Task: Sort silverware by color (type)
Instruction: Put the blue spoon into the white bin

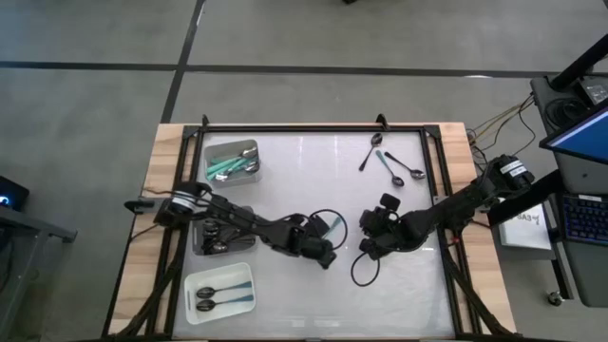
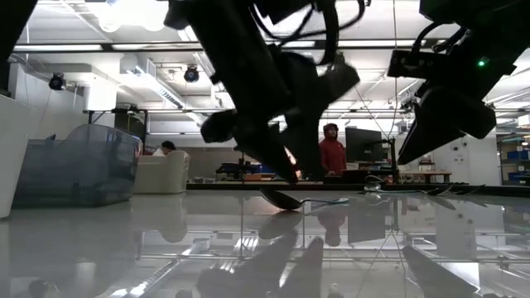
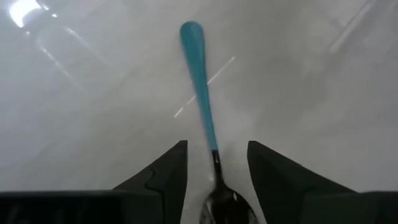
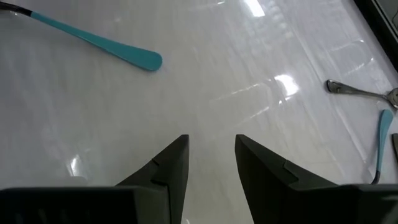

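A teal-handled spoon (image 3: pixel 200 87) lies on the white table, its metal bowl (image 3: pixel 224 202) between my left gripper's open fingers (image 3: pixel 163 177). In the high view the left gripper (image 1: pixel 327 255) is at the table's middle, with the spoon (image 1: pixel 335 226) beside it. The right gripper (image 1: pixel 370 239) hovers open and empty just to the right. Its wrist view shows the teal handle's end (image 4: pixel 127 55). Three more spoons lie at the back right: one black-handled (image 1: pixel 370 152), one teal (image 1: pixel 391 166), one silver (image 1: pixel 414 172).
A grey tray (image 1: pixel 249 167) at the back left holds teal spoons. A dark tray (image 1: pixel 201 249) lies under the left arm. A white tray (image 1: pixel 237 275) at the front left holds teal-handled spoons. Cables loop in the air near both grippers.
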Motion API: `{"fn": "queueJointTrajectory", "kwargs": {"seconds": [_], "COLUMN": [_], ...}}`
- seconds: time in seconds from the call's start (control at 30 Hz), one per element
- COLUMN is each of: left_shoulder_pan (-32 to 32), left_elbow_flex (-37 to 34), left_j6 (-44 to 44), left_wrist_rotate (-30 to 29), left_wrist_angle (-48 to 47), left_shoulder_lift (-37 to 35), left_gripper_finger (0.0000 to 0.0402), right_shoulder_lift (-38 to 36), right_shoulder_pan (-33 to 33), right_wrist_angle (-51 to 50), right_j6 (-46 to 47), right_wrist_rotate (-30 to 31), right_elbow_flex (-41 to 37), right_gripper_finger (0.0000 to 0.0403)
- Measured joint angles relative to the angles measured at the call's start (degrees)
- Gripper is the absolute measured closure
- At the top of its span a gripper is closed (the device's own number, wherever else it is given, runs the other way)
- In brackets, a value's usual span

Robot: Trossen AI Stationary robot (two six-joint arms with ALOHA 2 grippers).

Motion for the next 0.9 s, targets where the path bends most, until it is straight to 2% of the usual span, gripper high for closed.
{"fn": "queueJointTrajectory", "kwargs": {"seconds": [0.37, 0.47, 0.7, 0.9], "left_shoulder_pan": [1.30, 1.32, 1.41, 0.76], "left_elbow_flex": [0.15, 0.20, 0.09, -0.11], "left_j6": [-0.50, -0.26, -0.13, 1.87], "left_wrist_rotate": [-1.12, -1.57, -2.32, -1.78], "left_wrist_angle": [0.87, 0.87, 1.24, -0.27], "left_shoulder_lift": [4.20, 4.76, 4.90, 3.16], "left_gripper_finger": [0.0258, 0.0287, 0.0387, 0.0398], "right_shoulder_lift": [0.00, 0.00, 0.00, 0.00], "right_shoulder_pan": [-0.01, 0.00, -0.01, 0.00], "right_wrist_angle": [1.10, 1.25, 1.75, 2.23], "right_j6": [0.00, -0.01, 0.00, -0.01], "right_wrist_rotate": [0.00, 0.01, 0.02, 0.00], "right_elbow_flex": [0.00, 0.00, 0.00, 0.00], "right_gripper_finger": [0.0280, 0.0280, 0.0280, 0.0280]}}
